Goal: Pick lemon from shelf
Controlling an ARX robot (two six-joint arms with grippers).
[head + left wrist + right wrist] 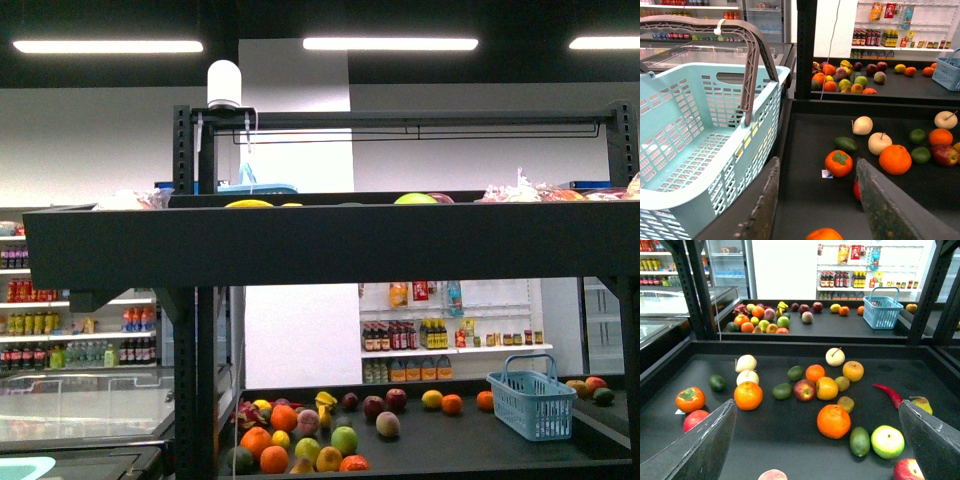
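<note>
Only the yellow top of the lemon point(248, 203) peeks over the front edge of the shelf point(330, 245), on the left side of the top tray. How far it lies from either end effector cannot be told. The left end effector point(817, 162) and the right end effector point(817, 405) are both wide open and hold nothing, above the other fruit in the tray.
</note>
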